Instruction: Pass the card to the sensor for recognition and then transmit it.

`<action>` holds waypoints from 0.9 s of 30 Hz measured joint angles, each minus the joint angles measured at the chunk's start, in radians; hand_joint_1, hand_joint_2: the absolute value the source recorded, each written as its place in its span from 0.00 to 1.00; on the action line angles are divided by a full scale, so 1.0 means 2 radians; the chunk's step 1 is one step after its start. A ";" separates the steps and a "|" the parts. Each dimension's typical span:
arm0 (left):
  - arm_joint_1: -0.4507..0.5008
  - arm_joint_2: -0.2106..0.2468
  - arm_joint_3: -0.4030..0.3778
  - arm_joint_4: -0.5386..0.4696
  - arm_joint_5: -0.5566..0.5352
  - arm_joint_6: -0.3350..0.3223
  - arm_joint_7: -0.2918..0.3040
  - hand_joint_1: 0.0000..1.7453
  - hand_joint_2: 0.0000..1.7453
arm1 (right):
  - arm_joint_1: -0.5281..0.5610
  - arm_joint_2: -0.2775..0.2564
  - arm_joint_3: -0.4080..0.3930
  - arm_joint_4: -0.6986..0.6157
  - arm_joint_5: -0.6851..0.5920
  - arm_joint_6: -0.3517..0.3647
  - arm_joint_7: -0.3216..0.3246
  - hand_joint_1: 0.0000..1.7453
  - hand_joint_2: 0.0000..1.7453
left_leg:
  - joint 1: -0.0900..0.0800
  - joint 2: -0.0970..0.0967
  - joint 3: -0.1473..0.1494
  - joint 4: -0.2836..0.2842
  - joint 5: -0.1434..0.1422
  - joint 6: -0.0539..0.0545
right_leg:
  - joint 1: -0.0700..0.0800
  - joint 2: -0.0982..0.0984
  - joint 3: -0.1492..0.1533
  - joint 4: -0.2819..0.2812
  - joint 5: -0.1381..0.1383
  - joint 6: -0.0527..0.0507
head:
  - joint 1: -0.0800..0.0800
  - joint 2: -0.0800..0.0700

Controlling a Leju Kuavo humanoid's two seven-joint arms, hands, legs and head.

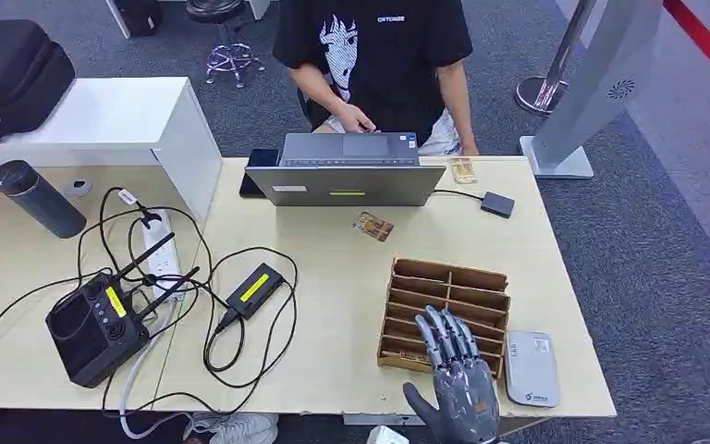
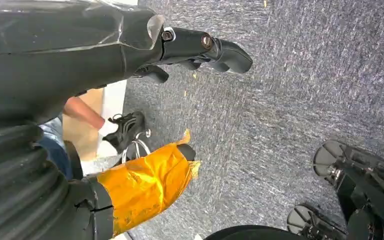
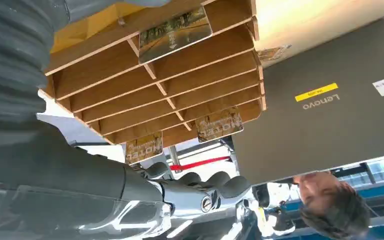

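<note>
From the head view, the right hand [image 1: 455,375] hovers with fingers spread and nothing in them over the near rows of the wooden slotted card rack [image 1: 447,314], which sits close to the table's [image 1: 351,305] near edge toward its right end. A white card reader [image 1: 530,368] lies just beside the rack at the near right corner. One card [image 1: 373,226] lies flat on bare tabletop between the rack and the open laptop [image 1: 347,172], another [image 1: 462,169] at the far edge; a person [image 1: 379,65] sits behind the laptop. Cables, a black controller [image 1: 97,324] and a power strip [image 1: 159,250] crowd the left half. The left wrist view shows the left hand [image 2: 200,47] over grey carpet, fingers extended and empty. The right wrist view shows cards [image 3: 175,32] standing in the rack's slots [image 3: 155,85], the right hand's fingers [image 3: 215,182] loosely curled beside them, gripping nothing.
</note>
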 joint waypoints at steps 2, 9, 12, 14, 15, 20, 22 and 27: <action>0.000 0.000 0.000 0.000 0.000 0.000 0.000 0.00 1.00 | -0.002 0.000 0.002 0.003 0.000 0.000 0.000 0.00 1.00 | 0.000 0.000 0.000 0.000 0.000 0.000 | 0.000 0.000 0.000 0.000 0.000 0.000 | 0.000 0.000; 0.000 0.001 -0.005 0.000 -0.001 0.000 0.000 0.00 1.00 | -0.008 0.000 0.007 0.015 0.004 0.000 0.011 0.00 1.00 | 0.000 0.000 0.000 0.000 0.000 0.000 | 0.000 0.000 0.000 0.000 0.000 0.000 | 0.000 0.000; 0.000 0.001 -0.006 0.000 -0.001 0.000 0.000 0.00 1.00 | -0.010 0.000 0.009 0.019 0.003 0.000 0.015 0.00 1.00 | 0.000 0.000 0.000 0.000 0.000 0.000 | 0.000 0.000 0.000 0.000 0.000 0.000 | 0.000 0.000; 0.000 0.001 -0.006 0.000 -0.001 0.000 0.000 0.00 1.00 | -0.010 0.000 0.009 0.019 0.003 0.000 0.015 0.00 1.00 | 0.000 0.000 0.000 0.000 0.000 0.000 | 0.000 0.000 0.000 0.000 0.000 0.000 | 0.000 0.000; 0.000 0.001 -0.006 0.000 -0.001 0.000 0.000 0.00 1.00 | -0.010 0.000 0.009 0.019 0.003 0.000 0.015 0.00 1.00 | 0.000 0.000 0.000 0.000 0.000 0.000 | 0.000 0.000 0.000 0.000 0.000 0.000 | 0.000 0.000; 0.000 0.001 -0.008 0.000 -0.001 0.000 0.000 0.00 1.00 | -0.012 0.000 0.010 0.023 0.002 0.000 0.017 0.00 1.00 | 0.000 0.000 0.000 0.000 0.000 0.000 | 0.000 0.000 0.000 0.000 0.000 0.000 | 0.000 0.000; 0.000 0.001 -0.009 0.000 -0.002 0.000 0.000 0.00 1.00 | -0.015 0.000 0.014 0.032 0.002 0.000 0.023 0.00 1.00 | 0.000 0.000 0.000 0.000 0.000 0.000 | 0.000 0.000 0.000 0.000 0.000 0.000 | 0.000 0.000; 0.000 0.002 -0.012 0.000 -0.003 -0.002 0.000 0.00 1.00 | -0.028 0.001 0.024 0.060 0.004 0.000 0.039 0.00 1.00 | 0.000 0.000 0.000 0.000 0.000 0.000 | 0.000 0.000 0.000 0.000 0.000 0.000 | 0.000 0.000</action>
